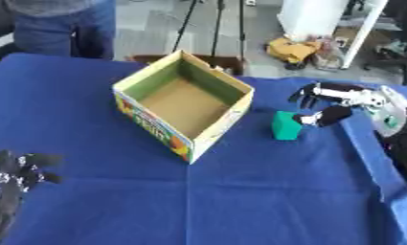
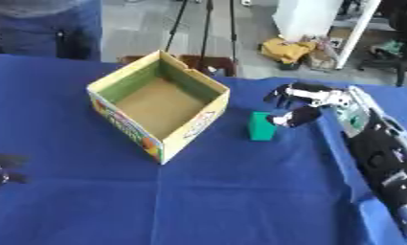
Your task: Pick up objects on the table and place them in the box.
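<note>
While the left hand (image 1: 14,184) rests idle at the lower left corner of the blue tablecloth (image 1: 240,201), fingers relaxed and holding nothing, the work sits farther up the table. A small green block (image 1: 285,126) stands on the cloth just right of the cardboard box (image 1: 160,129), near its right corner but apart from it. The right hand (image 1: 333,103) comes in from the right side and is spread around the block's right edge: the thumb (image 1: 317,118) reaches down to the block's upper right side and seems to touch it, while the fingers (image 1: 305,94) arch above and behind it, clear of the block. The hand is open, not closed on anything. The box lies open-topped and turned askew, its brown floor bare. Beyond the table's far edge stand tripod legs (image 1: 215,28).
</note>
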